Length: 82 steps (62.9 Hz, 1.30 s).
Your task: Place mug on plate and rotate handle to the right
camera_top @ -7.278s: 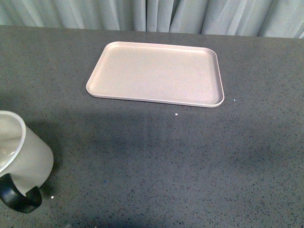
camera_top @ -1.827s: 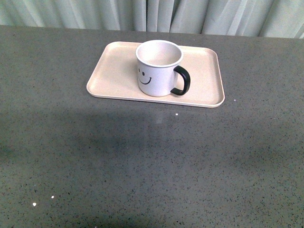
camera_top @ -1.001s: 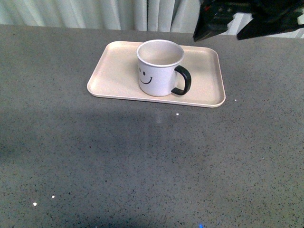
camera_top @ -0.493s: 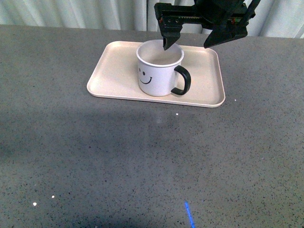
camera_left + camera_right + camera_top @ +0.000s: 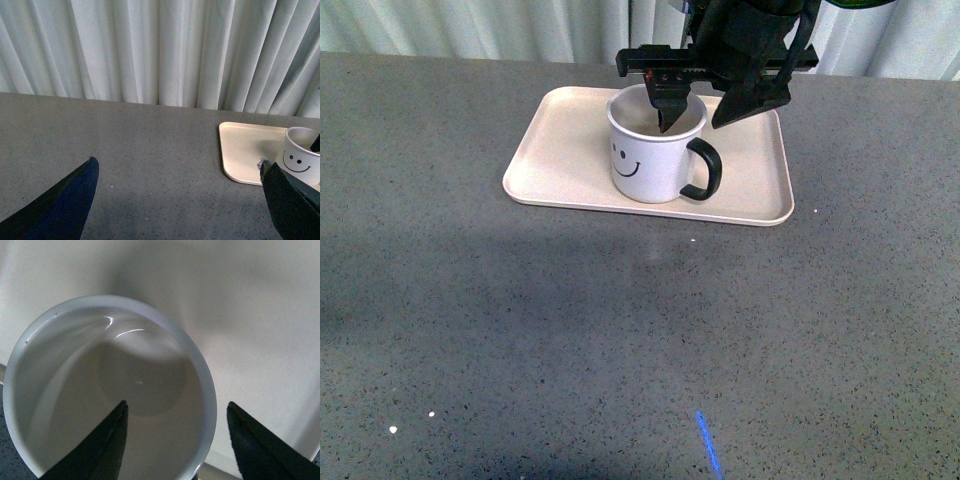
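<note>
Mug (image 5: pixel 650 165), white, cylindrical, printed with a black smiley face, is seen upright on the pale pink rectangular plate (image 5: pixel 560 150), with its glossy black loop handle (image 5: pixel 705 170) turned rightward. The right gripper (image 5: pixel 692 123) is held spread astride the rim, possibly untouched. The left gripper (image 5: pixel 179 165) is spread, well apart.

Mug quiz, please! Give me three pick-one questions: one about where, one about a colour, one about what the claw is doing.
1. Where is the mug? A on the plate; B beside the plate; C held in the air.
2. What colour is the handle? A pink; B black; C white.
3. How is the right gripper? A shut on the handle; B open, one finger inside the mug; C shut above the mug.

Answers: 1 A, it stands on the plate. 2 B, the loop is black. 3 B, one finger is in, one out.
</note>
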Available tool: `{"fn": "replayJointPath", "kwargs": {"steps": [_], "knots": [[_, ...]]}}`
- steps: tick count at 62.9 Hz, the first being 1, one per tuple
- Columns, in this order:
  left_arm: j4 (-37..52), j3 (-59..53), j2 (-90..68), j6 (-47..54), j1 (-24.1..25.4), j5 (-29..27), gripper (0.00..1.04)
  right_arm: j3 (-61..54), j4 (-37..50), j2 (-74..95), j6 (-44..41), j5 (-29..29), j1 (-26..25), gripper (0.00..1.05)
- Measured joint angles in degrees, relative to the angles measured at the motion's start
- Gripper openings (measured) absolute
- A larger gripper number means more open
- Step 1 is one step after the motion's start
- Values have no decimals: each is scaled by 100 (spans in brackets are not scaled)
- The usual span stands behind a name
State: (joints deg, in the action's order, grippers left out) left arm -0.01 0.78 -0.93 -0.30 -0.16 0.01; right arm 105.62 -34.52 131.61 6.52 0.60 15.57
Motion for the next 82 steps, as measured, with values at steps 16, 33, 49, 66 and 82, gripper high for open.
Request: {"fn": "replayJointPath", "kwargs": {"steps": [16,33,49,66,82], "knots": [[0,0,0,0,0,0,95,586,-474,321,-13,-81,7,9],[0,0,0,0,0,0,95,1943,-1346,708,-1047,37,-199,2],[0,0,0,0,0,0,95,2879,-1908,1038,-2124,599,-529,1],[0,0,0,0,0,0,95,2887,-1923,1163,-2767,824,-555,1],[0,0,0,0,0,0,95,2887,-1969,1335,-3016,802,-555,2]]}}
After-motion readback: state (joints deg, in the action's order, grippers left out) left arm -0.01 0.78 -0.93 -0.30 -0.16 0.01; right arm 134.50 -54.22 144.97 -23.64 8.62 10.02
